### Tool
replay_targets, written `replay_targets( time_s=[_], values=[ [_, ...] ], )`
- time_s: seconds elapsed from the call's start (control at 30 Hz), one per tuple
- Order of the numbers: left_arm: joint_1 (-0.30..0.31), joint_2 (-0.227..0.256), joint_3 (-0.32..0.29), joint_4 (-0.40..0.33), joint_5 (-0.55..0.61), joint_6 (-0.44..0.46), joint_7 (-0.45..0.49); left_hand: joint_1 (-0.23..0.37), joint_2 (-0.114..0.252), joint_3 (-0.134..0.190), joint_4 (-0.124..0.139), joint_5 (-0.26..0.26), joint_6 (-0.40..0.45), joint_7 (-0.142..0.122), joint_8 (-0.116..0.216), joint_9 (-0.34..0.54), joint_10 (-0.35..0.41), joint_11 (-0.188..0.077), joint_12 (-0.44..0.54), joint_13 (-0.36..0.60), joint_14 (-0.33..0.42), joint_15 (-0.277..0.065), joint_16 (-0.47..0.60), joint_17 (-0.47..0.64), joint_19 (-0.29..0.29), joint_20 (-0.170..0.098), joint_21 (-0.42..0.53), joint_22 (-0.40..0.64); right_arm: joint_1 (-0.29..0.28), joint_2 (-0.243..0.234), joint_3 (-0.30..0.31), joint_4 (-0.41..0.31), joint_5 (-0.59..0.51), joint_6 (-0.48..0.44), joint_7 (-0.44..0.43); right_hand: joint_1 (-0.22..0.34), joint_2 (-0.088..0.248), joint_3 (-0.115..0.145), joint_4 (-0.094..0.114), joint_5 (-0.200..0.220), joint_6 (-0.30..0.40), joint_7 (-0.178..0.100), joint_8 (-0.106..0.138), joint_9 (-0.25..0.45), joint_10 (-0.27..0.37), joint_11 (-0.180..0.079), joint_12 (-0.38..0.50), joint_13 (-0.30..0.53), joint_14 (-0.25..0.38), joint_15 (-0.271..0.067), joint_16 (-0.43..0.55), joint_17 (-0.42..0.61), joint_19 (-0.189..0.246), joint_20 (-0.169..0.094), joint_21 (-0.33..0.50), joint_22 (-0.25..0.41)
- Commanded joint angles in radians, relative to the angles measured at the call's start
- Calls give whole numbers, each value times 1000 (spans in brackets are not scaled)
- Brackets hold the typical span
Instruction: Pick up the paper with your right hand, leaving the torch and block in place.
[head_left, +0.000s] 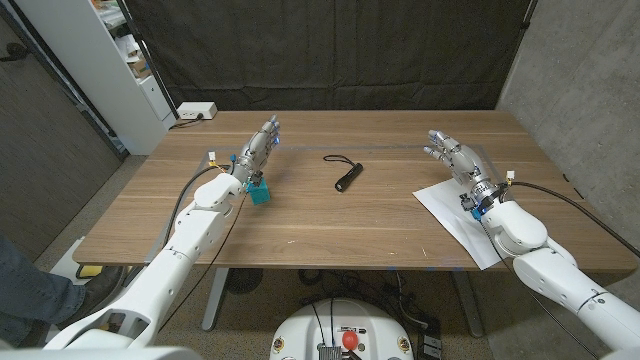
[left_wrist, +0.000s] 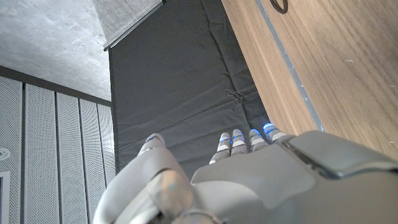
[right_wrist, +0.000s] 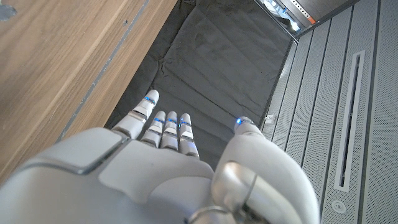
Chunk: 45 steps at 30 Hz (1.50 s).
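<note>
The paper (head_left: 462, 220) lies at the table's right front, partly under the right forearm. The right hand (head_left: 455, 158) hovers past its far edge — fingers extended, apart, holding nothing. The torch (head_left: 347, 179) lies mid-table; the teal block (head_left: 260, 193) sits beneath the left wrist. The left hand (head_left: 260, 145) is likewise spread and empty. The wooden table (head_left: 300, 225) stands before a black curtain (head_left: 330, 50).

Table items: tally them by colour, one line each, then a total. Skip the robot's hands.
Black: 1, the torch
Teal: 1, the block
White: 2, the paper and the power strip at the far left corner
Total: 4
</note>
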<state>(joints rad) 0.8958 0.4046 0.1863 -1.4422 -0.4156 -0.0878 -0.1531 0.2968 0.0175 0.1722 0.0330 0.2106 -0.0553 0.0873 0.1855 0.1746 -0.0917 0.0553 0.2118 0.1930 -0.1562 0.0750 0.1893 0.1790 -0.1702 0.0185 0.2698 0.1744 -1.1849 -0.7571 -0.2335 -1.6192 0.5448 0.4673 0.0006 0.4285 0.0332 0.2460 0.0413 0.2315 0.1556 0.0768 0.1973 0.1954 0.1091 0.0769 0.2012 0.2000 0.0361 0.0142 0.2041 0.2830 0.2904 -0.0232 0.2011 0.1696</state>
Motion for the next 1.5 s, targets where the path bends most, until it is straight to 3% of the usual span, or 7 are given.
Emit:
replay_targets(
  time_s=[0.03, 0.77, 1.5],
  values=[
    [0, 5, 4, -10, 2, 10, -2, 8, 3, 2, -5, -1, 8, 2, 6, 5, 1, -2, 5, 2, -1, 2, 3, 4, -52, 3, -4, 3, -34, -12, 16, -14, -7, 19, -1, 9, -3, 4, -9, 0, 6, -5, 6, 0, 9, -2, 4, -1, 8, 3, 9, -1, 9, -2, 4, 2],
    [-1, 8, 6, -19, 4, 17, 1, 9, 5, 1, -8, -2, 10, 2, 6, 6, 0, -2, 4, 2, -1, 1, 2, 4, -50, 3, -10, 4, -81, -19, 45, -44, -25, 37, -24, 2, 3, 2, -10, 1, 13, -10, 8, 0, 28, -3, 8, -3, 45, -3, 22, -5, 37, -4, 9, 2],
    [-7, 8, 8, -23, -1, 17, -8, 10, 7, 1, -10, -2, 14, 2, 7, 5, 0, -1, 3, 2, -1, 1, 2, 4, -50, 4, -16, 4, -168, -26, 94, -88, -61, 57, -69, 3, 4, 2, -15, 1, 20, -15, 9, -1, 37, -11, 9, -3, 58, -2, 24, -8, 45, -1, 7, 2]
  ],
)
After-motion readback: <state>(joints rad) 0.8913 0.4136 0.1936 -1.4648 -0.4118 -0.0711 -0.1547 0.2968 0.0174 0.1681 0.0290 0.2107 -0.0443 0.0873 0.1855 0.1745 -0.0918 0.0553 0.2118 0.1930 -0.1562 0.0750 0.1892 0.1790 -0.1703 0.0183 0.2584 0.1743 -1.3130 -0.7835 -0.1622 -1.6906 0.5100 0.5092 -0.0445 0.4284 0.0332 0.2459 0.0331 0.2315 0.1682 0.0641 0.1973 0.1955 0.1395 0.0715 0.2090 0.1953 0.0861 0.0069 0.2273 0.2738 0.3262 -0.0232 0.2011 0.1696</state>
